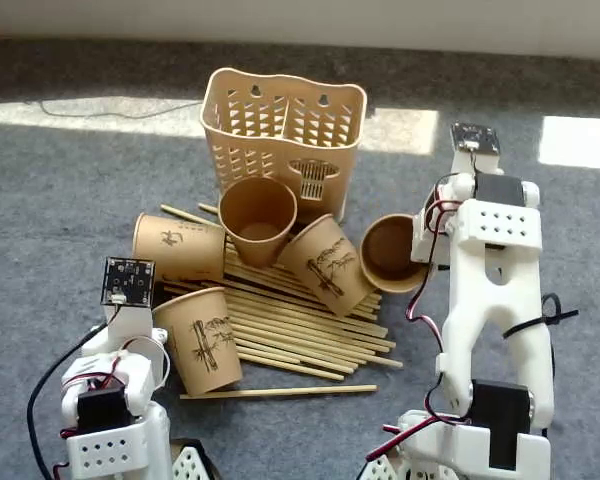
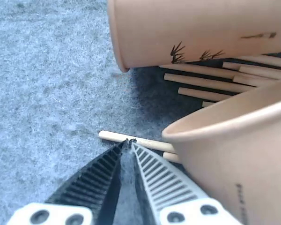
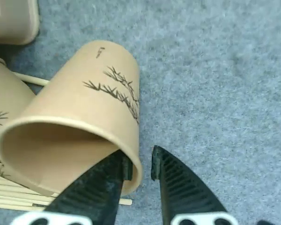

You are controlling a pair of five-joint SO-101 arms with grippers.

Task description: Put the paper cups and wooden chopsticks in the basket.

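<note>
The basket (image 1: 285,140) stands upright at the back of the grey carpet (image 1: 60,200), and five cups (image 1: 257,218) crowd just in front of it over a spread of chopsticks (image 1: 300,335). The right tool (image 3: 139,164) is slightly open astride the rim of the rightmost cup (image 3: 84,122), which lies on its side. The left tool (image 2: 129,144) is closed, its tips just over one chopstick (image 2: 112,137).

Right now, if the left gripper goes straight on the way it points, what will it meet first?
Most likely the wooden chopstick lying crosswise just past the shut jaws of the left gripper; beyond it carpet, then a paper cup on its side.
</note>
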